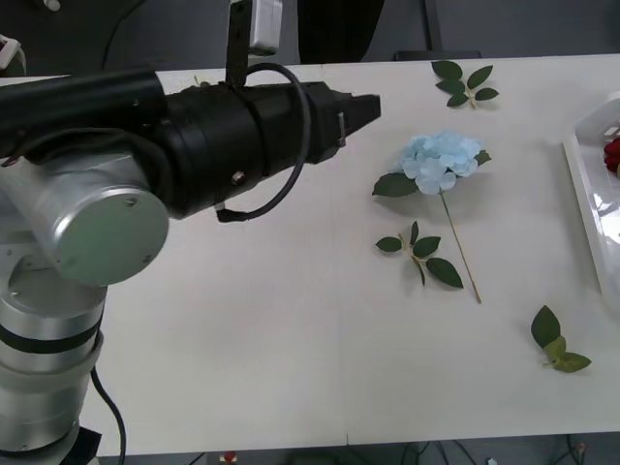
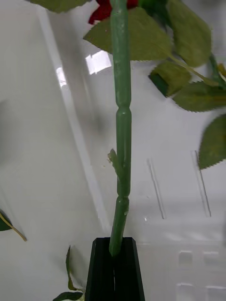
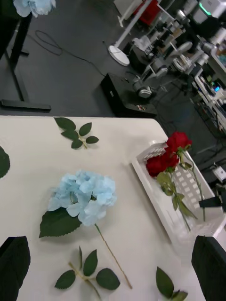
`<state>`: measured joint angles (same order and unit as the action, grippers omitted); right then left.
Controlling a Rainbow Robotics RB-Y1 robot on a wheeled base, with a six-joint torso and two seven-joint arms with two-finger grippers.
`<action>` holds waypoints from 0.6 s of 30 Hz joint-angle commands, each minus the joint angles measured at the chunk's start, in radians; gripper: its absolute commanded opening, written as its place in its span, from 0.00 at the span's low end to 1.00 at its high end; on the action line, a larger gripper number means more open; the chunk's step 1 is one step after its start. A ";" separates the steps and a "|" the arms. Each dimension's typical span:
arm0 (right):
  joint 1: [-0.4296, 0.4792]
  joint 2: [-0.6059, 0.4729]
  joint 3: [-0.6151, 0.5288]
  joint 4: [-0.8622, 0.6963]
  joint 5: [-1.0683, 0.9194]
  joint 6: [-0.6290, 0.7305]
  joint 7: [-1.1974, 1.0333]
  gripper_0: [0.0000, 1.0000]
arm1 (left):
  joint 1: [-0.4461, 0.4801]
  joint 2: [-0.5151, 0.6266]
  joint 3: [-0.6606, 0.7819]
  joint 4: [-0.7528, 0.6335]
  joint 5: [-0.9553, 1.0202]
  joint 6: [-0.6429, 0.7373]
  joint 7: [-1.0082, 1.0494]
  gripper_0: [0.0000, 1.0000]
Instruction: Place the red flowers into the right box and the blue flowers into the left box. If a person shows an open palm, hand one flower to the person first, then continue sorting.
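Red rose stem [image 2: 122, 141], green and knobbed, runs straight up out of the right gripper [image 2: 116, 249]; its lower end is pinched between the two black fingers [image 2: 101, 273], which are closed narrow on it. Above the grip the stem passes in front of another rose's serrated green leaves, and a scrap of the red head [image 2: 101, 10] shows past them. Stem and gripper hang over the white floor of the right box [image 2: 160, 188], whose raised rim slants across just beside the stem.

From the left wrist the same box [image 3: 155, 190] stands at the table's right edge with two red rose heads over it: one [image 3: 179, 139] higher, near the far corner, the other [image 3: 157, 164] just below it, their leafy stems trailing across the ribbed base toward the dark tip of the right gripper [image 3: 212, 203].

Well apart from the box, a pale-blue hydrangea [image 1: 442, 159] lies flat on the white table [image 1: 242, 339], its big leaf to one side and its thin stem pointing toward the robot. Loose leaf sprigs [image 1: 421, 254] lie scattered around it.

The left gripper [image 3: 113, 268] hovers above the table short of the hydrangea, its black fingers spread wide and holding nothing; the left arm [image 1: 194, 145] reaches across from the left
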<state>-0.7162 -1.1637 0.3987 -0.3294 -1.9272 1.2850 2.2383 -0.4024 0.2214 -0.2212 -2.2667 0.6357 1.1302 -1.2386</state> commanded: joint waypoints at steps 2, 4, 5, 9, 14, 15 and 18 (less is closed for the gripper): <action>-0.039 -0.004 0.094 0.007 0.027 -0.115 0.023 0.00 | 0.129 0.068 0.114 -0.048 0.168 0.006 -0.444 1.00; -0.039 0.022 0.101 0.009 0.050 -0.164 0.017 0.00 | 0.168 0.087 0.149 -0.028 0.272 -0.001 -0.556 1.00; -0.039 0.039 0.101 0.007 0.066 -0.194 0.012 0.00 | 0.185 0.101 0.171 -0.005 0.357 -0.015 -0.625 1.00; -0.039 0.082 0.103 0.007 0.102 -0.283 0.007 0.00 | 0.232 0.165 0.235 0.118 0.665 -0.040 -0.946 1.00; -0.039 0.093 0.101 0.000 0.139 -0.354 0.017 0.22 | 0.272 0.246 0.247 0.288 0.986 -0.046 -1.302 1.00; -0.039 0.093 0.101 -0.002 0.148 -0.365 0.020 0.30 | 0.277 0.260 0.246 0.314 1.029 -0.046 -1.355 1.00; -0.039 0.090 0.103 -0.005 0.158 -0.381 0.027 0.54 | 0.272 0.323 0.220 0.391 1.168 -0.035 -1.467 1.00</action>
<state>-0.7215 -1.0709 0.5091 -0.3252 -1.7822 0.9193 2.2384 -0.1452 0.4559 0.0069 -1.9132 1.7122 1.0981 -2.7480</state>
